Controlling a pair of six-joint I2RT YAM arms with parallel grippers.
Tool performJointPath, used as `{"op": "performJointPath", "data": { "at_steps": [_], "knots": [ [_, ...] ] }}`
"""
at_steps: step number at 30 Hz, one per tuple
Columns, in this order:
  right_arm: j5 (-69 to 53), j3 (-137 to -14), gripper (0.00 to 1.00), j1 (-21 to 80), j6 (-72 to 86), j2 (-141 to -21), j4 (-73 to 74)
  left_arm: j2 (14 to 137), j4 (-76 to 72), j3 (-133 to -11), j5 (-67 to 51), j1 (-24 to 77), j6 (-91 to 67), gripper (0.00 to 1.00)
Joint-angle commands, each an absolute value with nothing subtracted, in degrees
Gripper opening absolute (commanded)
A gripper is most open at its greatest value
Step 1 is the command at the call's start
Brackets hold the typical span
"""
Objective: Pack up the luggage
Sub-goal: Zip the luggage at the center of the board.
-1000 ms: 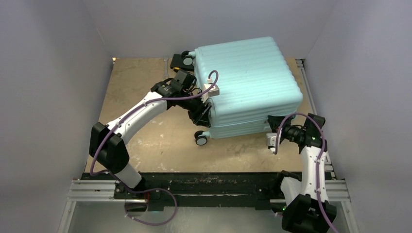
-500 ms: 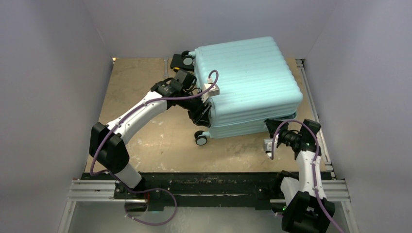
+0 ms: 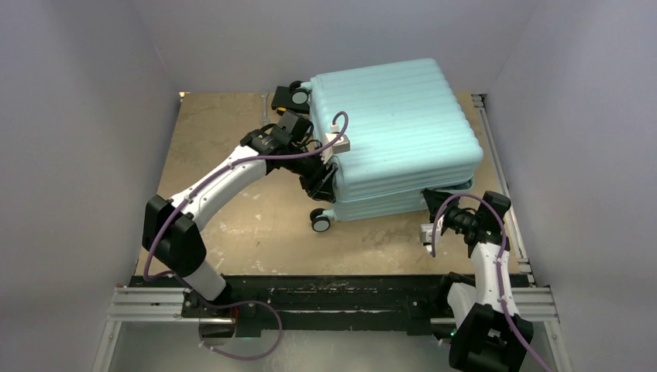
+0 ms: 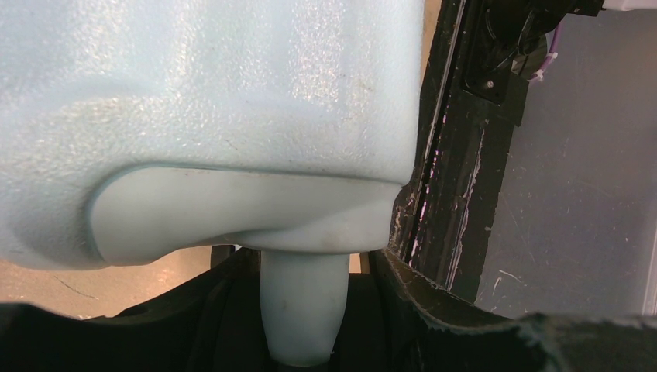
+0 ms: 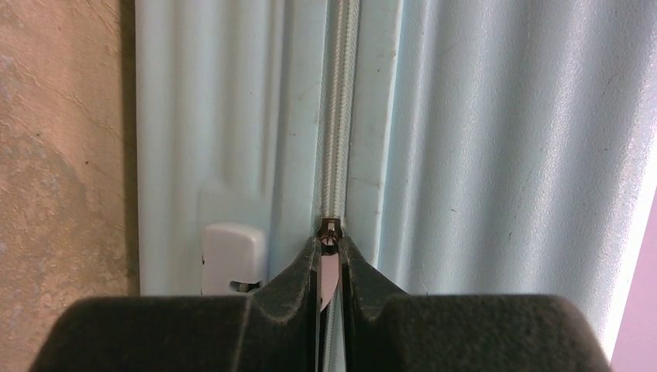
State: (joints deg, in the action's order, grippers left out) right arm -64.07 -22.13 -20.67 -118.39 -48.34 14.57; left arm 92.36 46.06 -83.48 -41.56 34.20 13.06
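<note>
The luggage [image 3: 395,124], a pale mint ribbed suitcase, lies shut but not fully zipped on the table with its wheels to the left. My left gripper [image 3: 321,177] is at its left side. In the left wrist view its black fingers [image 4: 434,310] are shut on a pale post [image 4: 304,302] that hangs from the shell [image 4: 217,93]. My right gripper [image 3: 431,219] is at the near right corner. In the right wrist view this gripper [image 5: 329,256] pinches the zipper pull [image 5: 328,275] on the zipper [image 5: 338,116] between the two ribbed halves [image 5: 503,155].
A wheel [image 3: 320,221] sticks out at the near left corner and another [image 3: 298,97] at the far left. A white foot [image 5: 232,256] sits beside the zipper. Grey walls enclose the tan table [image 3: 232,155]. A black rail [image 3: 325,291] runs along the near edge.
My right gripper has drawn back a little toward the near edge at the luggage's corner, and its wrist has dropped lower. The left arm and the luggage have stayed put.
</note>
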Motion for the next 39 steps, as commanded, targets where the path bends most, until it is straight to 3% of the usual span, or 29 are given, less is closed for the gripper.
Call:
{"op": "performJointPath", "data": {
  "at_steps": [1, 11, 19, 22, 26, 32, 39],
  "knots": [
    [-63.89, -27.69, 0.14, -21.21, -121.22, -48.34, 3.88, 86.41, 39.35, -88.77, -46.59, 33.51, 14.16, 0.00],
    [-65.88, -41.46, 0.15, -22.34, -127.52, -48.86, 22.07, 85.47, 39.35, -88.51, -46.49, 33.57, 14.15, 0.00],
    [-66.03, -44.00, 0.14, -22.52, -126.89, -47.67, 31.53, 84.00, 39.49, -88.01, -46.15, 33.56, 14.39, 0.00],
    [-65.77, -45.29, 0.18, -22.57, -118.45, -47.03, 34.50, 83.53, 39.20, -87.35, -45.92, 33.57, 14.38, 0.00],
    [-65.29, -46.82, 0.29, -22.59, -92.11, -47.05, 32.64, 83.48, 38.39, -86.48, -45.88, 33.53, 14.03, 0.00],
    [-64.71, -44.62, 0.37, -22.52, -90.62, -49.22, 45.27, 83.58, 37.30, -85.96, -46.33, 33.55, 13.35, 0.00],
    [-63.82, -42.71, 0.32, -22.53, -74.76, -58.97, 38.36, 85.05, 36.76, -85.67, -46.93, 33.52, 12.94, 0.00]
  ]
}}
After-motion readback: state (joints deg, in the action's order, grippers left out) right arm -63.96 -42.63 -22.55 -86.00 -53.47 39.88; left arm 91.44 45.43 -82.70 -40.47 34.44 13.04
